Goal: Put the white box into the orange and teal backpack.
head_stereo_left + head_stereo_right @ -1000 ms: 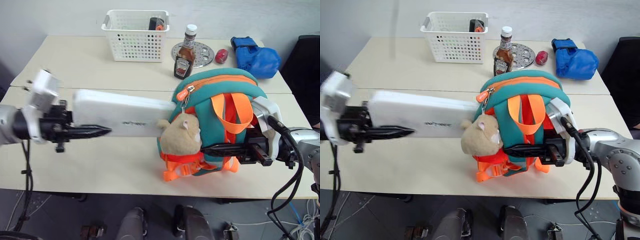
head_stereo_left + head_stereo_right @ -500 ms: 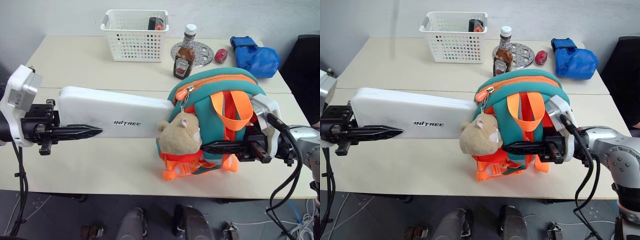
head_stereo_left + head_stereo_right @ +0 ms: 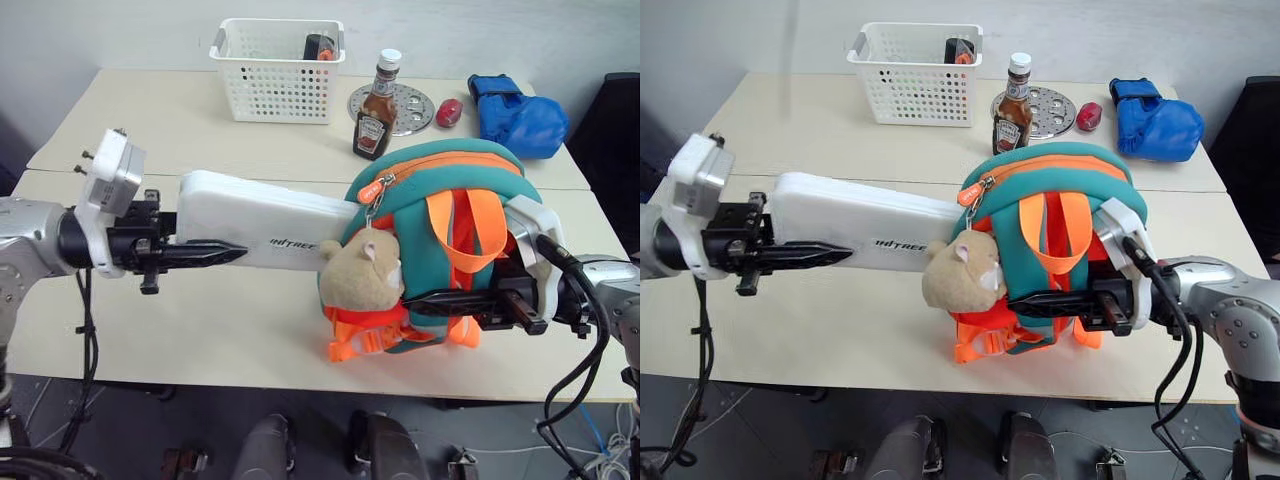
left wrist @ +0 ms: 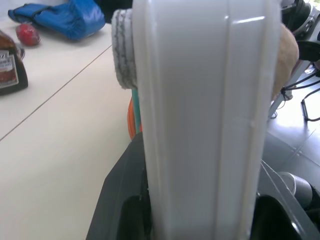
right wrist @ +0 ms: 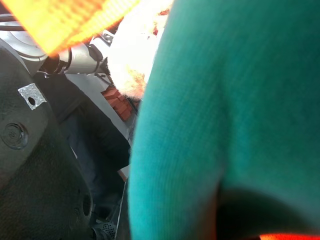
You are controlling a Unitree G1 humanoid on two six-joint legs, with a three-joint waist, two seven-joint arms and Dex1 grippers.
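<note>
A pale beige table (image 3: 200, 130), smooth and matte with a seam running across it, is carrying everything here. The orange and teal backpack (image 3: 440, 200) is standing upright near its front edge, soft padded fabric with a rounded teal top, an orange zip line and glossy orange straps hanging down its face. The white box (image 3: 262, 222), a long flat hard-shelled case with rounded corners and small dark lettering, is hanging level above the table, and its far end is sitting at the backpack's zipped side, just behind a tan plush hamster charm (image 3: 362, 275) that is dangling in front of that opening and crowding the way in.

The left gripper (image 3: 205, 255) is gripping the box's near end, its black fingers clamped along the case. The right gripper (image 3: 440, 300) is reaching in from the other side with its fingers clamped on the fabric of the backpack, above the strap ends.

Well behind, a white perforated plastic basket (image 3: 275, 85) is standing with dark items inside. Beside it a brown glass sauce bottle (image 3: 375, 110) is rising in front of a round perforated metal disc (image 3: 405, 100), then a small red object (image 3: 449, 112), then a crumpled blue fabric bundle (image 3: 520, 115).
</note>
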